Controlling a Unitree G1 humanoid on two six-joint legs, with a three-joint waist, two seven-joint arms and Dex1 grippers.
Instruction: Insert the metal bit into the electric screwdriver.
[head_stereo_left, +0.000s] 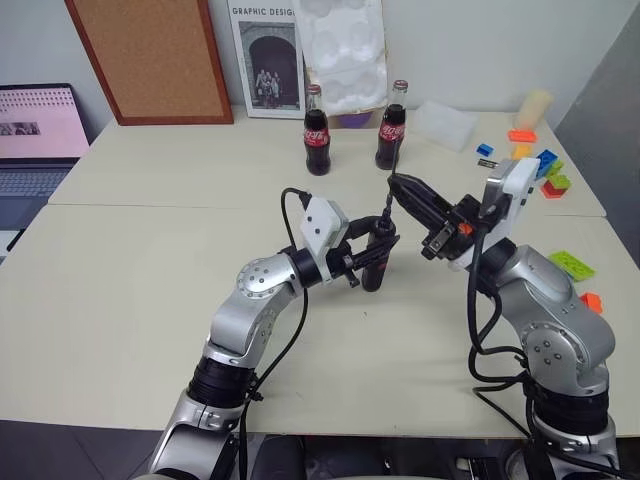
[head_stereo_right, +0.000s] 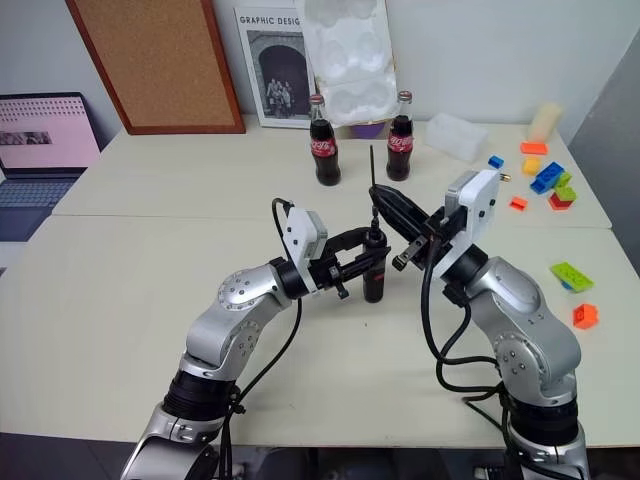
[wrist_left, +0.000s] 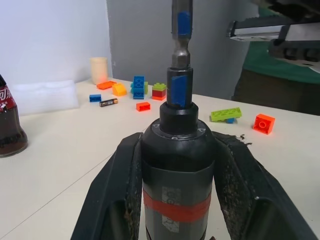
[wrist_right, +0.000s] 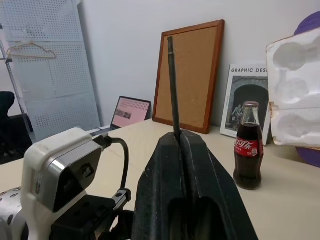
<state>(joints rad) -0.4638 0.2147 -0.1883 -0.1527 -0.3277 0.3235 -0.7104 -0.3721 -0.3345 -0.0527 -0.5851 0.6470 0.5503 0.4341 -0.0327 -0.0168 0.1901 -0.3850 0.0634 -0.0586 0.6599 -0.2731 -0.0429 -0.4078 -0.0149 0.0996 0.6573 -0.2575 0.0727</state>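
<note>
Over the pale worktop (head_stereo_left: 150, 300), my left jaws (head_stereo_right: 372, 262) grip the electric screwdriver (wrist_left: 175, 170) upright: black, red-banded, blue at its tip. The metal bit (wrist_right: 173, 90), thin and dark, is pinched in my right jaws (head_stereo_right: 380, 200), its end in the tip. Two cola bottles (head_stereo_left: 316, 130) stand behind, holding dark drink.

bare metal bit (wrist_left: 180, 30) (blue-taped), matt black screwdriver (wrist_left: 175, 165), glossy glass cola bottle (wrist_right: 248, 146).

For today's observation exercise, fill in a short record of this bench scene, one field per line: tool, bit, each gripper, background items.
Tool: electric screwdriver, upright, red band visible
Bit: metal bit, lower end in the screwdriver's top
Left gripper: shut on the screwdriver body
Right gripper: shut on the bit
Background: two cola bottles, cork board, toy bricks
</note>
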